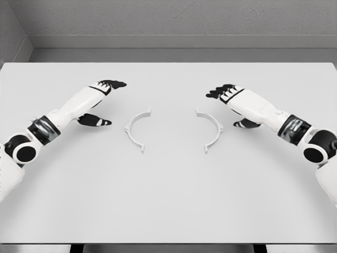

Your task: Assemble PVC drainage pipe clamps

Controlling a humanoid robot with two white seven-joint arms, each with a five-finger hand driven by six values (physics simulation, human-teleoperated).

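Both white arms stretched forward, coming in from the near corners and angled toward the middle. Left hand with black fingers extended, thumb spread below, holding nothing. Right hand mirrored, fingers likewise relaxed and empty.

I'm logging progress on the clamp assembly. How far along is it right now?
Nothing looks done yet: the left clamp half and the right clamp half lie apart on the table, open sides facing each other. Nothing is in hand: the left hand and right hand are open, each outside its half, touching neither. Left to do: grasp both halves and join them.
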